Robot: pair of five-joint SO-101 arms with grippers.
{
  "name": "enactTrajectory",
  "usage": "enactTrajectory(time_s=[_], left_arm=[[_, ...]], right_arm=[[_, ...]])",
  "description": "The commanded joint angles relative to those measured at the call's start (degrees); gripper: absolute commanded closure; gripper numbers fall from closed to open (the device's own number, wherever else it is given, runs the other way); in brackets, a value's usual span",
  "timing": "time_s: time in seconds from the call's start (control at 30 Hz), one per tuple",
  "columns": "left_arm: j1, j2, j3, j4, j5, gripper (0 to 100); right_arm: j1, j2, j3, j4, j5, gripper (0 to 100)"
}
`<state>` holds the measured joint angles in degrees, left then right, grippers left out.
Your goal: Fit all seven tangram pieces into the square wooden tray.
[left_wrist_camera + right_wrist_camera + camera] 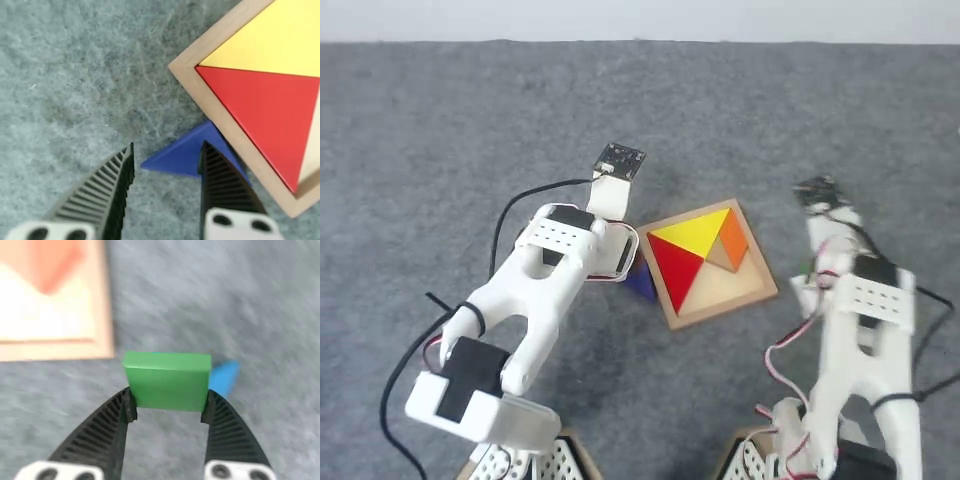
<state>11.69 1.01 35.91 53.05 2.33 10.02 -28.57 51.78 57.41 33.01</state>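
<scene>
A robotics test bench, by the look of it, not a home or shop. Two white printed arms, the left arm (535, 300) and the right arm (865, 330), trail bare cables (510, 215) over a grey-felted table (470, 120); beyond both grippers it ends at a plain pale wall (640, 18). A wooden puzzle tray (725, 307) lies just beside the left gripper (168, 145); the right gripper (168, 395) clamps a green piece (167, 380).

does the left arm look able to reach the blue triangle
Probably yes: the left gripper is open right at the blue triangle, nothing on top of it; the wooden tray beside it may crowd one finger.
</scene>
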Motion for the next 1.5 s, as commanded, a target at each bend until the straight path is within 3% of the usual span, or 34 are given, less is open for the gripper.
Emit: enactTrajectory(time_s=[0.0,0.17,0.47,0.73,1.0,1.27,1.47], left_arm=[[-0.8,-3.3,-0.4,-0.9,0.8,79],[-7.6,-3.7,-3.6,1.7,0.8,79],[-18.4,-3.6,-10.1,6.2,0.5,79],[-17.8,-3.6,-10.2,6.2,0.4,79],[-17.8,-3.6,-10.2,6.2,0.4,79],[-17.8,-3.6,-10.1,6.0,0.4,79],[-17.8,-3.6,-10.1,5.9,0.4,79]], right_arm=[[-12.6,-2.2,-4.5,2.1,-4.7,87.6],[-20.7,8.1,-16.0,8.0,-4.9,87.6],[-27.9,31.2,-32.4,13.9,-2.5,87.6],[-30.2,37.1,-35.8,16.2,2.3,86.1],[-30.7,37.4,-35.7,14.2,2.4,70.8],[-30.5,36.8,-35.7,14.2,2.0,71.3],[-31.1,33.3,-35.3,11.5,-3.0,71.3]])
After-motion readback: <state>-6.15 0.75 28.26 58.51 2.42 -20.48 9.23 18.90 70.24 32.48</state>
